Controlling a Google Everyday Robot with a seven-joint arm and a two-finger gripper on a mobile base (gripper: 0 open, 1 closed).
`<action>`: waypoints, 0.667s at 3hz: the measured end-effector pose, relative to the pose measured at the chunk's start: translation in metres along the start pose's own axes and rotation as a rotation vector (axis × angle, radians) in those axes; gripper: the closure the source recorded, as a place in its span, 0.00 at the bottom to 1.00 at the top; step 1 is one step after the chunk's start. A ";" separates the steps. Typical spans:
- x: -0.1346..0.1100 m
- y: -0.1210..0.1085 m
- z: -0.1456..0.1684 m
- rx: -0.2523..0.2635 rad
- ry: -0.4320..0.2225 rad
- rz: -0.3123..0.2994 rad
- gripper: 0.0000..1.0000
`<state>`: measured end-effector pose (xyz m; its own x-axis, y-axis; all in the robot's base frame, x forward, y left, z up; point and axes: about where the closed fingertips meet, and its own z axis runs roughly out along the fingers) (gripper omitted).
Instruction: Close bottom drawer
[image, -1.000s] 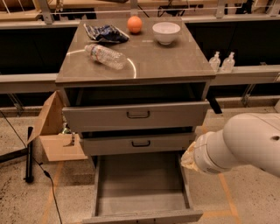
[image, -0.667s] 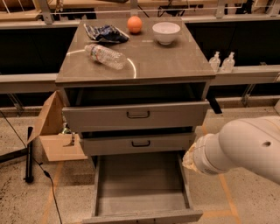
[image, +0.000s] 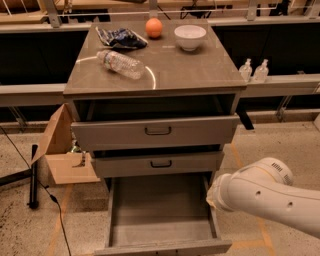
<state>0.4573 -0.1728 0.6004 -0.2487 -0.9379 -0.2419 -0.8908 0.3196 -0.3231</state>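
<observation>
The bottom drawer (image: 160, 212) of the grey cabinet (image: 155, 80) is pulled far out, and its long flat tray is empty. Its slim front panel (image: 165, 248) sits at the frame's lower edge. The middle drawer (image: 159, 164) and the top drawer (image: 156, 131) each stand slightly out. My white arm (image: 265, 197) comes in from the lower right, and its rounded end lies just right of the bottom drawer's right wall. My gripper's fingertips show at that end.
On the cabinet top lie a plastic bottle (image: 121, 64), a dark bag (image: 120, 37), an orange (image: 154, 27) and a white bowl (image: 190, 36). An open cardboard box (image: 62, 157) stands on the floor at left, beside a black post (image: 33, 175). Two small bottles (image: 253, 70) stand on the ledge at right.
My arm has dropped lower, covering less of the cabinet's right side. The bottom drawer has not moved.
</observation>
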 end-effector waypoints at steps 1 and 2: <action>0.029 -0.004 0.045 0.008 0.043 0.033 1.00; 0.051 -0.009 0.084 0.005 0.080 0.062 1.00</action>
<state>0.4846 -0.2118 0.5139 -0.3329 -0.9240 -0.1882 -0.8711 0.3777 -0.3140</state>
